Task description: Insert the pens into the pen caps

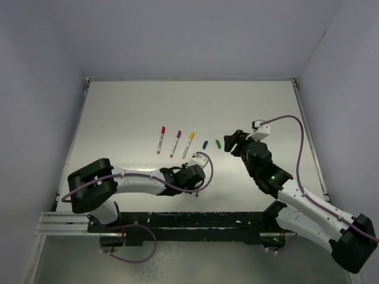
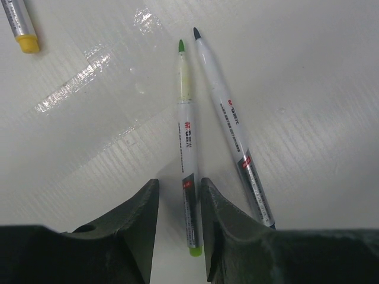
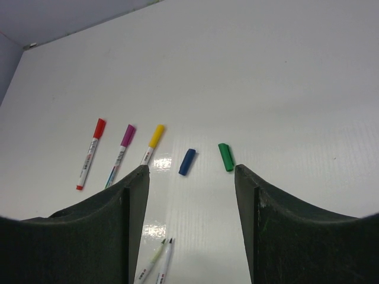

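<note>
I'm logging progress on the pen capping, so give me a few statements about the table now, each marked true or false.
The red-capped pen, purple-capped pen and yellow-capped pen lie side by side. True.
The green cap is on a pen. False: it lies loose beside the blue cap.
The green-tipped pen lies between the jaws of the left hand. True.
The right hand grips the blue cap. False: it is open and empty.

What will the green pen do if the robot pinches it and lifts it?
It probably stays stiff: the green pen is a straight, hard-looking tube. It might roll if nudged, being round on a smooth, shiny table. It may slip, too: it is thin and glossy between the fingers of the left gripper.
</note>
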{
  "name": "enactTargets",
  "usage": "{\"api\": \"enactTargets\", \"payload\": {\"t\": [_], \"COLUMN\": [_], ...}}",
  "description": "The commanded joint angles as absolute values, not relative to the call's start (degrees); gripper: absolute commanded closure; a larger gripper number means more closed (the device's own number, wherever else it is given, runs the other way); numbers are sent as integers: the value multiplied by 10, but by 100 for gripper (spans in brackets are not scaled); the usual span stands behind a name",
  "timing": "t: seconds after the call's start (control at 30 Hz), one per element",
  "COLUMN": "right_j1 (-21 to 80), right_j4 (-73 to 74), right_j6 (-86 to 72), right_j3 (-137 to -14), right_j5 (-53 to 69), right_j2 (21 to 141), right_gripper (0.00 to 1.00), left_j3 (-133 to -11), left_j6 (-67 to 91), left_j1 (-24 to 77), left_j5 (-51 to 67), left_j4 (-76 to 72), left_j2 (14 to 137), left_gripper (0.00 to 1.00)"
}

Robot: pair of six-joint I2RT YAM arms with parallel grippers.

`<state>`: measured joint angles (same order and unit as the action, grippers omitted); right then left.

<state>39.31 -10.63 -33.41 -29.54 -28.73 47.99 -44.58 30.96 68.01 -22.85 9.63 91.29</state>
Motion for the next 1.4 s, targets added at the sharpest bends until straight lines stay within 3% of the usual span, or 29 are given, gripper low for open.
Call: {"api": "enactTargets", "payload": {"t": [0.0, 0.67, 0.8, 1.07, 1.27, 1.37], "right_j1": [391, 391, 391, 391, 390, 387], "right_j4": [-134, -132, -132, -130, -120, -104], "right_j6": [-342, -345, -346, -347, -339, -329], "right_j3": [-300, -303, -301, -298, -308, -328], "right_j5": [-283, -284, -286, -294, -311, -320], "right_j2": [475, 471, 468, 469, 484, 504], "right_gripper": [39, 39, 40, 40, 38, 29], "left_j3": [-449, -442, -441, -435, -425, -418], "left_j6": [317, 272, 275, 282, 287, 285], "left_j1": [682, 653, 653, 652, 644, 637], "left_j5": [-239, -179, -174, -162, -161, -167], "left_j4": [151, 115, 119, 111, 103, 102], "left_j2": [900, 912, 923, 954, 955, 931], "left_gripper": [63, 64, 72, 100, 100, 100]}}
